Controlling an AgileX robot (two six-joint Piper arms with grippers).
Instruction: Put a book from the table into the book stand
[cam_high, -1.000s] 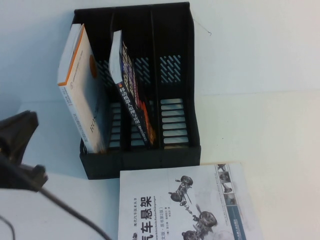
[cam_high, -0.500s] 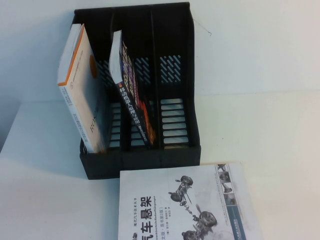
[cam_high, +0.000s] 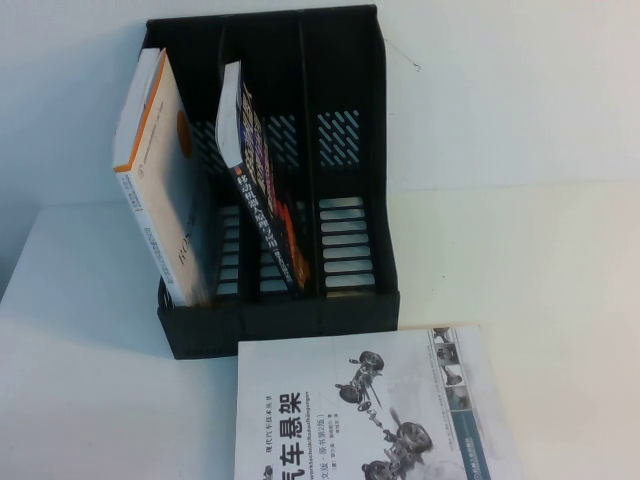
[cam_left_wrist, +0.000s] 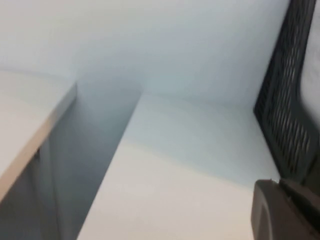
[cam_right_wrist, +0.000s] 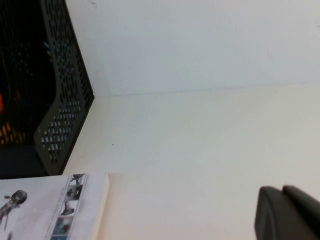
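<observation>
High view: raised, angled down. Wrist views: low, near the table (cam_high: 560, 250); book stand (cam_high: 270, 170) shared by all.

An office-like desk setup is showing here: a plain white table (cam_high: 560, 260) is sitting against a bare white wall, carrying a black 3-slot book stand (cam_high: 350, 150) at upper centre and technical paperbacks.

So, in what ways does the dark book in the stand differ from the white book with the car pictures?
The dark navy book stands tilted inside the middle slot of the book stand; the white car-suspension book lies flat on the table, in front of the stand. One cover is dark, the other white. Both carry Chinese titles. The left gripper and right gripper touch neither; each shows only at its own wrist view's edge.
</observation>
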